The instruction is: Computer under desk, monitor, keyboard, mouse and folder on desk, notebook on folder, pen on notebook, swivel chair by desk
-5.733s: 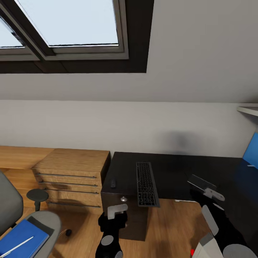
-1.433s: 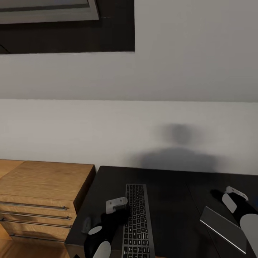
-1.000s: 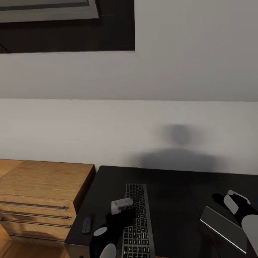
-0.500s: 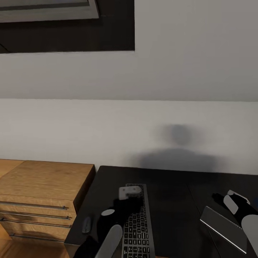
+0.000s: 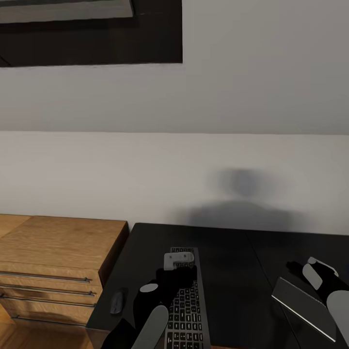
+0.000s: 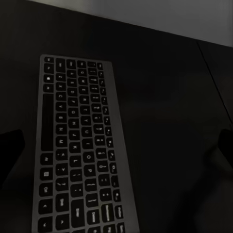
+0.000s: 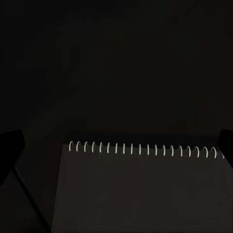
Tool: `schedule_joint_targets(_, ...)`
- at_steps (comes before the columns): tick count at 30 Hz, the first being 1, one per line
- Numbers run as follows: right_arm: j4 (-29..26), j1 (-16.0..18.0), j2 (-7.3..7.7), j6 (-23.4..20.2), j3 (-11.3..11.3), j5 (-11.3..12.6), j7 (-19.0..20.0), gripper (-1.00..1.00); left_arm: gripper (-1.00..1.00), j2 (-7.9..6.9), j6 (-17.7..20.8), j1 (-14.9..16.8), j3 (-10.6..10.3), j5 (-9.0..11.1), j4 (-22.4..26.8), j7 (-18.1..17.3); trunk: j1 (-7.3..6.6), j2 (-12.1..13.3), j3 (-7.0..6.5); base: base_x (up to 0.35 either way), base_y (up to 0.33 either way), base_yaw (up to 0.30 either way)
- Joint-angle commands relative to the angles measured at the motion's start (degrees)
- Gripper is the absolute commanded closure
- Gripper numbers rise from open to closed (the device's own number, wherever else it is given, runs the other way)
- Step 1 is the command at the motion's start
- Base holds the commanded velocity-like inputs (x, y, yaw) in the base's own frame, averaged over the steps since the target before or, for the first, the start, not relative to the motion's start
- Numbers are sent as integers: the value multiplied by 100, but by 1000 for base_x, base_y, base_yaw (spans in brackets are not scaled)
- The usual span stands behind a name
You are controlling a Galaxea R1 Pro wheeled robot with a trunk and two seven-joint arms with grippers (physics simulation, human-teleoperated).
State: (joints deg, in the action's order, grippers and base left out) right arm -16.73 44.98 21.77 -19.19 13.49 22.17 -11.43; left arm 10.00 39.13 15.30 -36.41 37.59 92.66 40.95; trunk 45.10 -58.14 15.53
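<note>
A light-wood chest of drawers (image 5: 58, 252) sits low on the left, its top bare and four long bar handles (image 5: 46, 278) running across the drawer fronts. Behind it rises a plain white wall (image 5: 145, 169), sloping inward higher up, with a soft grey shadow (image 5: 242, 203) cast on it (blurry, roughly head-and-shoulders shaped). Top left, a dark window recess (image 5: 92, 36).

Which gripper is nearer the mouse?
Left. The left gripper hangs over the keyboard, just beside the mouse; the right gripper is across the desk.
</note>
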Motion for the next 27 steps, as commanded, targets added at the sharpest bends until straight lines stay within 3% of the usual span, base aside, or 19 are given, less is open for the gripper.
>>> schedule_joint_targets(1,-13,2,1,-24,-4,60,-34,-100,-100,0,7,7,-6,55,6,60,23,-47,26,0,0,0)
schedule_joint_targets(27,-15,2,3,-24,-4,53,-41,-100,-100,0,6,5,-16,55,6,54,594,-1090,493,0,0,0)
